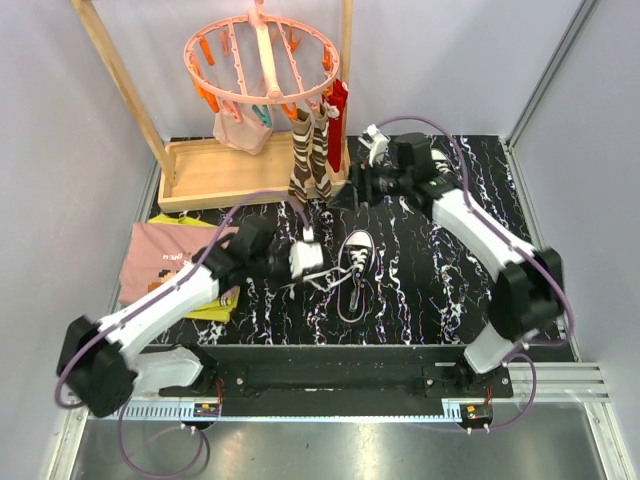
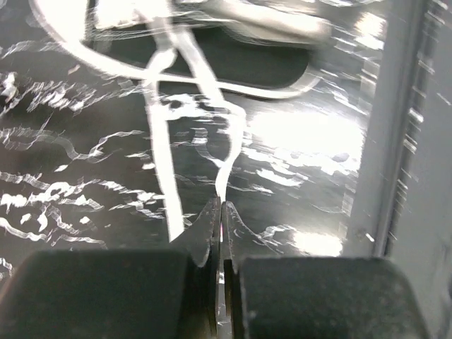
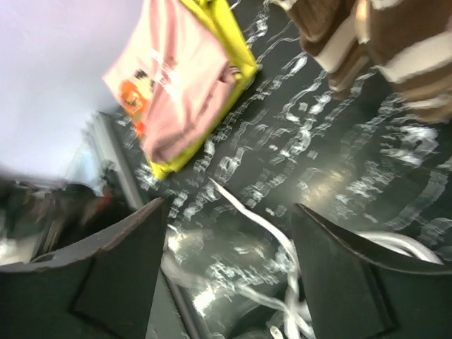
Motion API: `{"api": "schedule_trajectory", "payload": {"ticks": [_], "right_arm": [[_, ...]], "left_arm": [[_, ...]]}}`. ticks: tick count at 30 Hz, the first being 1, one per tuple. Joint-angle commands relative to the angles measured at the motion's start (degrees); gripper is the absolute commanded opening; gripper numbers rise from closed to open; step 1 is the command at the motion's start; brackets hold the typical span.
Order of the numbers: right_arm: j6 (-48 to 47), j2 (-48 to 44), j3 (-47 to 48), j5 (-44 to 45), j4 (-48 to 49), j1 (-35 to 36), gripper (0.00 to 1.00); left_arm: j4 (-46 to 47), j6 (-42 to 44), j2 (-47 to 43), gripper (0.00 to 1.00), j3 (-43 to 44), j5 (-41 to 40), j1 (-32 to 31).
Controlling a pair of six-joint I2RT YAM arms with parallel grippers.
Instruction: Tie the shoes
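Observation:
One black sneaker with a white toe cap lies mid-table, and its white laces trail to the left. The second shoe is partly visible at the back right, behind my right arm. My left gripper is just left of the shoe. In the left wrist view its jaws are shut on a white lace that runs up to the blurred shoe. My right gripper hovers behind the shoe, near the socks. In the right wrist view it is open and empty, with a lace on the table below the fingers.
Brown striped socks hang from a pink round peg hanger on a wooden rack at the back. Folded pink and yellow clothes lie at the left. A metal rail runs along the front edge.

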Motion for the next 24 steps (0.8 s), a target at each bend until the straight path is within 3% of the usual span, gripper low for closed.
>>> {"api": "schedule_trajectory", "payload": {"ticks": [1, 5, 11, 17, 24], "right_arm": [[-17.0, -11.3, -7.4, 2.5, -9.3, 0.9, 0.71], [-24.5, -18.9, -17.0, 3.5, -8.3, 1.2, 0.52], [-37.6, -20.8, -23.1, 11.2, -5.3, 12.3, 0.52], [-44.9, -8.6, -21.0, 16.3, 3.1, 21.9, 0.53], [-47.5, 2.1, -18.8, 18.6, 14.9, 25.9, 0.5]], "left_arm": [[5.4, -8.4, 12.2, 0.0, 9.9, 4.8, 8.4], [5.4, -9.7, 22.8, 0.0, 16.3, 7.9, 13.4], [4.9, -12.2, 34.9, 0.0, 22.4, 10.1, 17.8], [4.2, -14.9, 40.3, 0.01, 25.4, 10.5, 18.7], [1.6, -17.8, 45.4, 0.02, 28.0, 11.4, 20.3]]}}
